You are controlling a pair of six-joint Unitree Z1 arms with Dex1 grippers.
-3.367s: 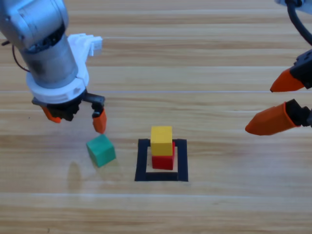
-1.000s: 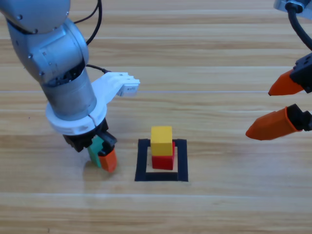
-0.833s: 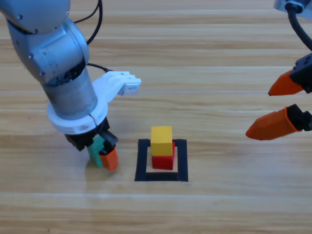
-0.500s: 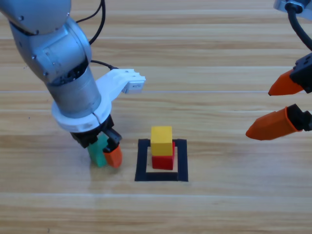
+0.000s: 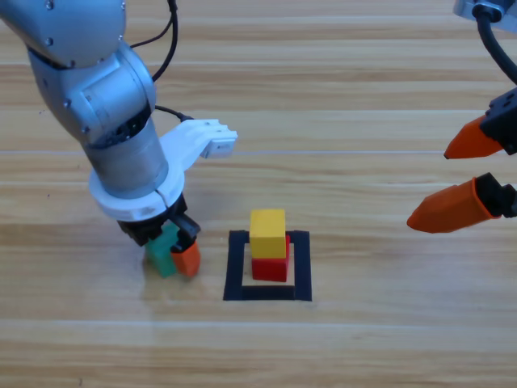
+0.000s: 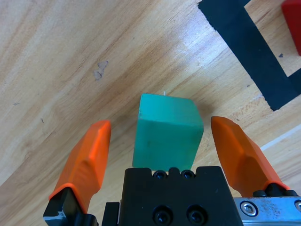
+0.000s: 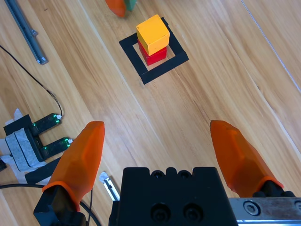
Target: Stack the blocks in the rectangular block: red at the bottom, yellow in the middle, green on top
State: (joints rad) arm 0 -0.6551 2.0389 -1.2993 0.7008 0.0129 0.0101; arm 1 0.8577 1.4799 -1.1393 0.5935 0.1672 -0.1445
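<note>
1. Done so far: the red cube (image 5: 271, 267) sits inside the black tape rectangle (image 5: 236, 267) at the lower middle of the high view, and the yellow cube (image 5: 267, 232) rests squarely on top of it — two of the three layers are in place.

2. Left to do: the green cube (image 5: 163, 252) is not yet on the stack. It sits at the lower left of the high view, just beside the tape outline and outside it.

3. The left gripper (image 6: 167, 150) is down around the green cube. In the left wrist view its orange jaws stand on either side of the cube with a gap showing on each side, so they are spread and not yet pinching it. The cube seems to be resting on the wooden table (image 5: 363, 339), though the high view hides its base behind the gripper.

4. The right gripper (image 5: 464, 174) waits at the right edge of the high view, jaws wide apart and holding nothing — the right wrist view looks down on the two-cube stack from well away.

5. Judged from this, the task is about two-thirds complete: closing on the green cube, lifting it and setting it on the yellow one remain.
</note>
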